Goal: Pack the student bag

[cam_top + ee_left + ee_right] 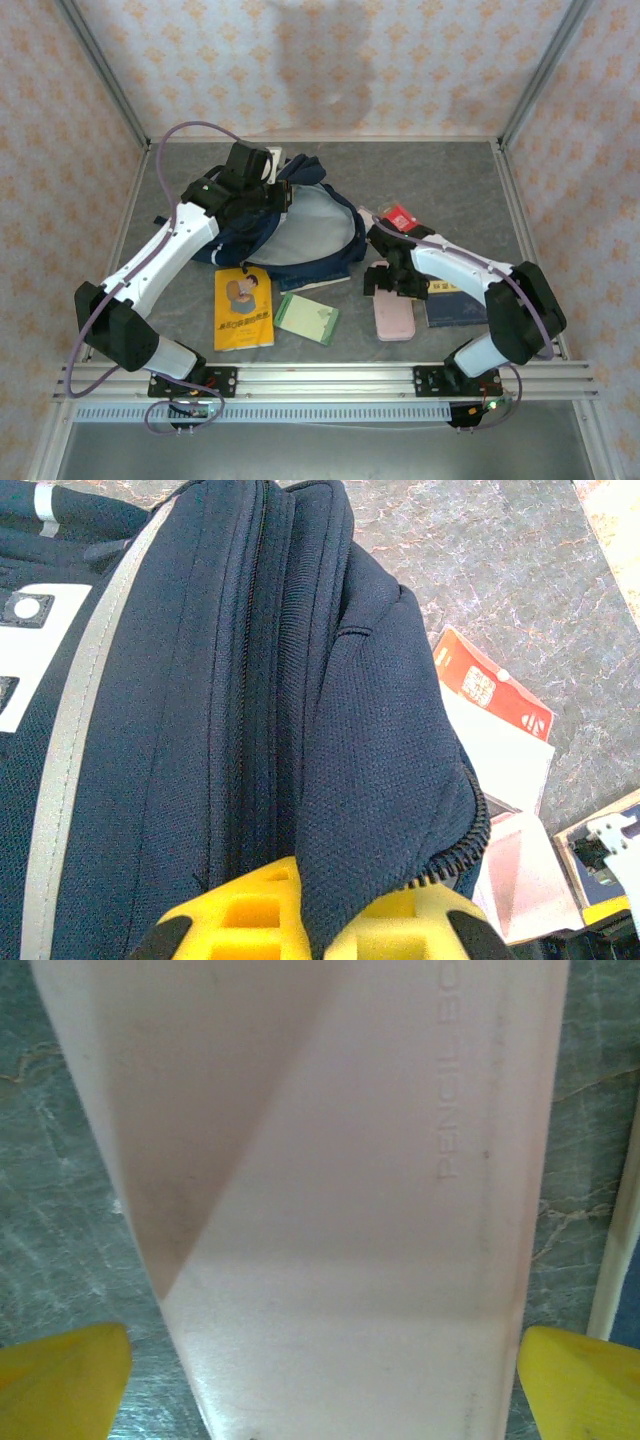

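Nearest row on the grey table (450, 170), left to right: yellow book (243, 308), green notebook (307, 318), pink pencil case (394, 317), dark blue book (455, 305), all lying flat and apparently waiting to be packed. Right claw (392, 280) hangs over the far end of the pencil case. The right wrist view gives what the overhead one cannot: right claw (320, 1380) spread wide, a yellow finger either side of the pencil case (320, 1160), nothing gripped, and raised lettering reading "PENCIL BO" on the lid. It looks lined up for a pick. Mid-table, left of centre: student bag (305, 225), lying with its mouth gaping and pale lining exposed. Left claw (280, 195) sits at its far rim. The left wrist view shows left claw (335, 920) clamped tight on a fold of navy cloth by the zip of the student bag (200, 730), probably to hold the mouth open for loading. Beyond, right of the bag: red packet (400, 217), its printed face (490, 685) clearer from the left wrist.
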`<act>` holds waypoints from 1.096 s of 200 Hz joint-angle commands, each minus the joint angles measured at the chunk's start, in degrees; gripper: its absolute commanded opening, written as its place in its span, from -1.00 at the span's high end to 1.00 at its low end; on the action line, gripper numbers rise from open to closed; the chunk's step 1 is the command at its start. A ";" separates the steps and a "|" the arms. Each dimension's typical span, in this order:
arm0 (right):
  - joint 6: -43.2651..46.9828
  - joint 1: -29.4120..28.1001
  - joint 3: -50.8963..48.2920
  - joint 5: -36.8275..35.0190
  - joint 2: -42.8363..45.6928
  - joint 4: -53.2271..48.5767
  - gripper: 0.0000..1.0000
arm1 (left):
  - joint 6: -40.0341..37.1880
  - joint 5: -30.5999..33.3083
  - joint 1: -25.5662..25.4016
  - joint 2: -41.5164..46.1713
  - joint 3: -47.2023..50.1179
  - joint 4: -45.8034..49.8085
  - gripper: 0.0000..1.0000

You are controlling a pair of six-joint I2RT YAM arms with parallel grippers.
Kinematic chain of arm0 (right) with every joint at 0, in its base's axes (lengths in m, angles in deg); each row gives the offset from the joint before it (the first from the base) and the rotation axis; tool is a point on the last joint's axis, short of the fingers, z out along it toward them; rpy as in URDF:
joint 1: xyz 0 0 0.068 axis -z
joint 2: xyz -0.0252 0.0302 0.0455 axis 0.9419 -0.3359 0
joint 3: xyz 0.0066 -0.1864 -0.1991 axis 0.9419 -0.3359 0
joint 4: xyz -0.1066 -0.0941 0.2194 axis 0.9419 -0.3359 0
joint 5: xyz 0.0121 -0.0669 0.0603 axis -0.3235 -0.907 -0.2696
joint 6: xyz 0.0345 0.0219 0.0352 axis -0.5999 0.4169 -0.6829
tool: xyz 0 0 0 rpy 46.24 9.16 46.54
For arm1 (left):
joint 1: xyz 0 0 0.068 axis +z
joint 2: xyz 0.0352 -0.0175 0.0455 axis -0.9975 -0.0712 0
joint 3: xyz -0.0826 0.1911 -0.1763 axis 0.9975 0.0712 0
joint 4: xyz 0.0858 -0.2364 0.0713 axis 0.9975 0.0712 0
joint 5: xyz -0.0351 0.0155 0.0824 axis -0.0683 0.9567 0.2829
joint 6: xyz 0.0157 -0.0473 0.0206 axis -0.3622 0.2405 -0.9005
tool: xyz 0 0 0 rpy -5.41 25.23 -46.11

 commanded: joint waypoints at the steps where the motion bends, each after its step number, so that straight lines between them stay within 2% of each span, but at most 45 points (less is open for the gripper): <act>1: 0.49 -0.21 0.94 1.54 0.50 0.25 -0.98 | -1.13 1.48 0.01 0.01 -2.14 -0.76 1.00; 34: 0.96 -0.21 -0.34 3.31 -1.76 1.89 -0.98 | -1.21 1.84 0.03 0.01 -2.16 -0.41 1.00; 87: 1.52 -0.17 -0.35 -0.11 -6.82 1.27 -0.99 | -1.56 2.36 0.04 0.70 -1.53 0.07 1.00; 151: 1.27 -0.61 4.00 -4.43 -2.95 -5.22 -0.99 | -1.48 1.93 0.05 0.45 -1.52 -0.28 1.00; 219: 1.61 -0.74 2.48 -4.54 -6.39 -2.60 -0.99 | -1.76 2.09 0.04 0.62 -1.65 0.12 1.00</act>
